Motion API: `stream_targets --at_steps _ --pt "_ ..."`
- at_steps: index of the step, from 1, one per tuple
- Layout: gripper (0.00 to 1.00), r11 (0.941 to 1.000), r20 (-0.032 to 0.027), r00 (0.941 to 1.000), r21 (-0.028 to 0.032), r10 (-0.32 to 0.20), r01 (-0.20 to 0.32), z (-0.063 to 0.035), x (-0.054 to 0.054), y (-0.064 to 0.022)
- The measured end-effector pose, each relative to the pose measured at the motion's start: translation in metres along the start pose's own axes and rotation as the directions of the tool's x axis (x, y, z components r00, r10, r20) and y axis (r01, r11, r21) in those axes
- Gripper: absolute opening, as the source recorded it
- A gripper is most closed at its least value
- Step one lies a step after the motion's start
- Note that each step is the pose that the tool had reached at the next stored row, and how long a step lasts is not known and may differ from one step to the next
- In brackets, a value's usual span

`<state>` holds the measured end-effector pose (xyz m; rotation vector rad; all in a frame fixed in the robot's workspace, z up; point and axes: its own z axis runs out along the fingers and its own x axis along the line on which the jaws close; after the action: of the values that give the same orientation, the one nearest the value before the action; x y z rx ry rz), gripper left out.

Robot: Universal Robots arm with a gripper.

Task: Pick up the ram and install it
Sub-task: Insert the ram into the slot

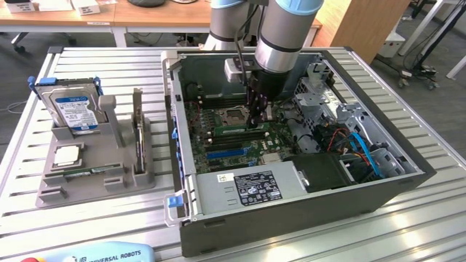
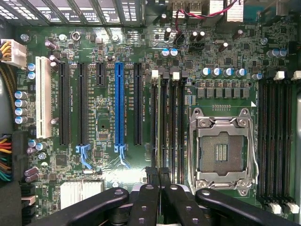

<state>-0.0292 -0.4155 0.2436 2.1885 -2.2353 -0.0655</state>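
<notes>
My claw (image 2: pixel 158 173) hangs low over the motherboard (image 2: pixel 103 136), its black fingers (image 2: pixel 153 175) drawn together. The tips sit at the end of the memory slots (image 2: pixel 169 127), just beside the empty CPU socket (image 2: pixel 221 150). The white print on the board here is too small for me to read.

The exterior view shows the ram (image 1: pixel 234 130) standing on edge in the slots below the socket, with my claw right against it. I cannot tell whether my tips pinch it or merely touch it.

Farther along the board lie black expansion slots, one blue slot (image 2: pixel 120 103) and one white slot (image 2: pixel 43 96).

The power supply (image 1: pixel 248 188) in the open computer case (image 1: pixel 291 218) carries a black-and-white label, too fine to read.

The case lies on the slatted table (image 1: pixel 87 218). Nearby, on the exterior view's left, a grey tray (image 1: pixel 124 180) holds a hard drive (image 1: pixel 73 109) with a blue-and-white label, a square processor chip (image 1: pixel 67 155) and a green strip (image 1: pixel 87 172) standing on edge.

At the table's near edge, a pendant (image 1: pixel 109 254) reads "UNIVERSAL ROBOTS".

Wooden desks (image 1: pixel 145 13) stand beyond.
</notes>
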Motion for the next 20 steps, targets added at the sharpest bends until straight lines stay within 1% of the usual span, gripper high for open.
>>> stream_targets --at_steps 20 --pt "0.11 1.0 -0.0001 1.0 0.0 0.0 0.0 0.0037 0.0001 -0.0001"
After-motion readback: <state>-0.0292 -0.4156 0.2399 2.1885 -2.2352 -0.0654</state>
